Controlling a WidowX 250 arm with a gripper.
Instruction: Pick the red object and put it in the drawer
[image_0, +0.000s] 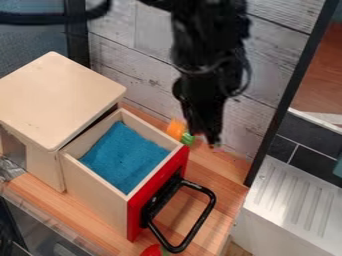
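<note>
Wooden cabinet (57, 100), at left: the drawer (97, 200) stands drawn out from it, with a blue lining (127, 155) inside. The opening appears ready to receive an object, but a release too near the rim could tip the load over a wall and onto the counter (230, 175); a low approach could strike the rim and push the drawer inward.

Red object (152, 250), lower edge of the view: this one, not the target, lies outside the drawer, near the foot of its red front (159, 192), partly cut off, with a bit of green beside it. Its nearness to the drawer front leaves little room on that side; a poorly aligned descent would probably nudge it away or pin it against the panel.

Orange object (176, 128) and green object (188, 139), behind the drawer: both lie close to the arm's lower end, but a sideways sweep at this height would pass over them.

Black handle (200, 215), right of the red object: its loop juts over the counter and may snag the arm or drag the drawer.

Gripper (209, 138), upper right of the drawer: it hangs by the wall (150, 65), well apart from the red object at the lower edge. Whether the claw is wide, narrow or loaded cannot be told.
</note>
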